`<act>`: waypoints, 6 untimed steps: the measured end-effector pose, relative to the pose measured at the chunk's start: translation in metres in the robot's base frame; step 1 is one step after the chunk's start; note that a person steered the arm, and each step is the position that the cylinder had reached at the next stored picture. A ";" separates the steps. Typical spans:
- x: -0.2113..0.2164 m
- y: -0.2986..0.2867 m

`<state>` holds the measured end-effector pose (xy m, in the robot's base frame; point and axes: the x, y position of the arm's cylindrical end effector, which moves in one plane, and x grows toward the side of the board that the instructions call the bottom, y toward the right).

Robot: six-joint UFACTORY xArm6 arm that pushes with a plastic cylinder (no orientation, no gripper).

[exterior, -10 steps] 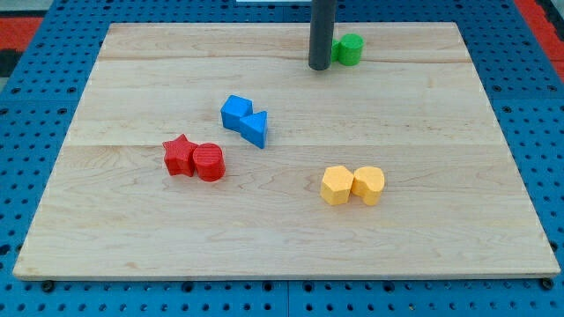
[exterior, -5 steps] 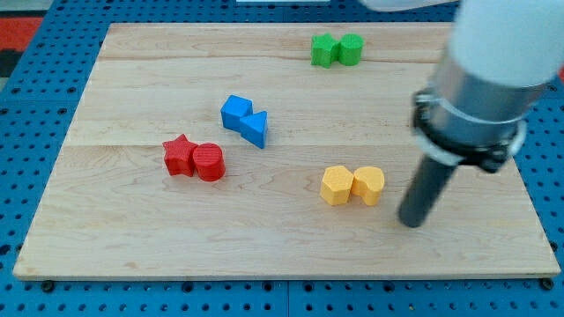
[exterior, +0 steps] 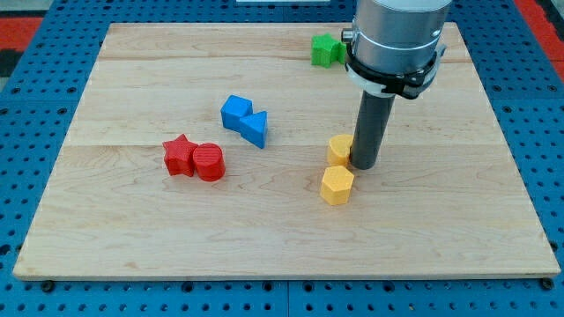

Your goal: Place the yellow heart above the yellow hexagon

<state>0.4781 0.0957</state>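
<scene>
The yellow hexagon (exterior: 337, 186) lies right of the board's middle. The yellow heart (exterior: 339, 150) sits just above it, toward the view's top, close to or touching the hexagon. My tip (exterior: 365, 165) rests against the heart's right side, level with the gap between the two yellow blocks. The rod and the arm above it hide part of the heart's right edge.
A blue block (exterior: 235, 112) and a blue triangle (exterior: 256, 129) sit left of centre. A red star (exterior: 179, 155) and a red cylinder (exterior: 210, 163) lie further left. A green block (exterior: 327, 49) at the top is partly hidden by the arm. Wooden board (exterior: 132, 238).
The tip came from the top edge down to the right of the yellow pair, then moved left and up. The heart went from the hexagon's right side to above it.
</scene>
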 end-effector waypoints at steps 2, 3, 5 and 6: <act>0.004 -0.067; -0.015 -0.094; -0.025 -0.070; -0.010 -0.035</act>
<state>0.4680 0.0611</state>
